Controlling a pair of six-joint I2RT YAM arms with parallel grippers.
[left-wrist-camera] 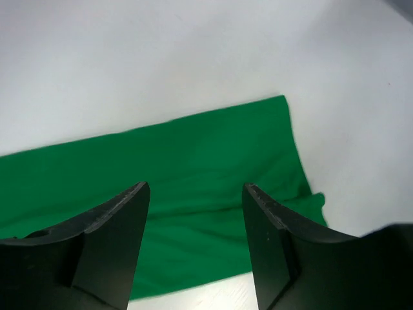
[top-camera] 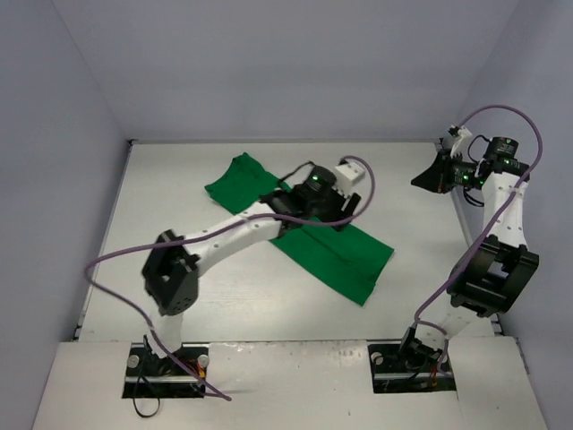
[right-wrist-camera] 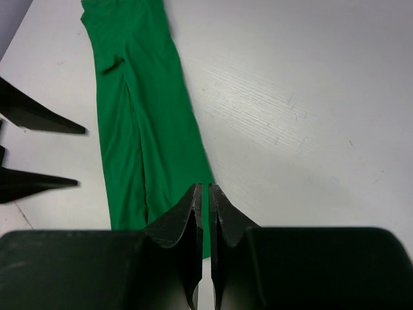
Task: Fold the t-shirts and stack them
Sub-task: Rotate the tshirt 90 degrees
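A green t-shirt (top-camera: 345,260) is being borne by the white table (top-camera: 179,179) as a long strip, running diagonally from far left to near right. Its middle is being covered by the left gripper (top-camera: 304,204), which is being held well above the cloth on the outstretched left arm (top-camera: 224,237). The right gripper (top-camera: 434,175) is being held well apart from the cloth, by the table's far right edge.
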